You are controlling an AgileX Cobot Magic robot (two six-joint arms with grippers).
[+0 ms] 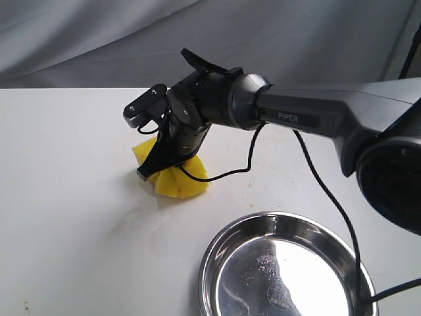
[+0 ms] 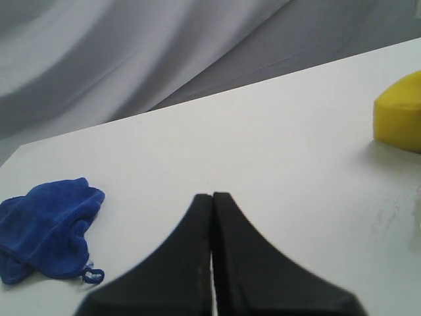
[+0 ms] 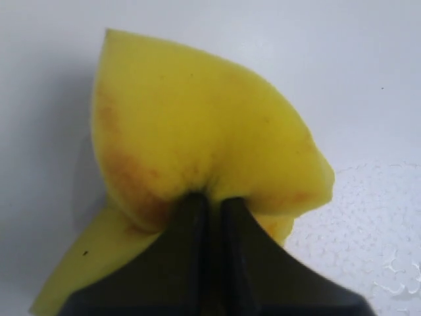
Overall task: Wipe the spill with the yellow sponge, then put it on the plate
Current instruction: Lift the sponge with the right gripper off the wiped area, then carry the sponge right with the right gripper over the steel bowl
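My right gripper (image 1: 152, 172) is shut on the yellow sponge (image 1: 176, 181), pinching it hard so its corners flare out, and presses it down on the white table. Close up, the sponge (image 3: 197, 145) carries orange-brown stains near the fingertips of the right gripper (image 3: 212, 201). A faint wet film of tiny droplets (image 3: 368, 224) lies on the table beside the sponge; small amber drops show at the table's front left. The steel plate (image 1: 227, 243) sits near the front, right of the sponge. My left gripper (image 2: 212, 196) is shut and empty, well above the table, with the sponge (image 2: 401, 112) off to one side.
A crumpled blue cloth (image 2: 46, 227) lies on the table near the left gripper. Grey fabric hangs behind the table (image 1: 66, 217). A black cable (image 1: 329, 191) runs from the right arm past the plate's rim.
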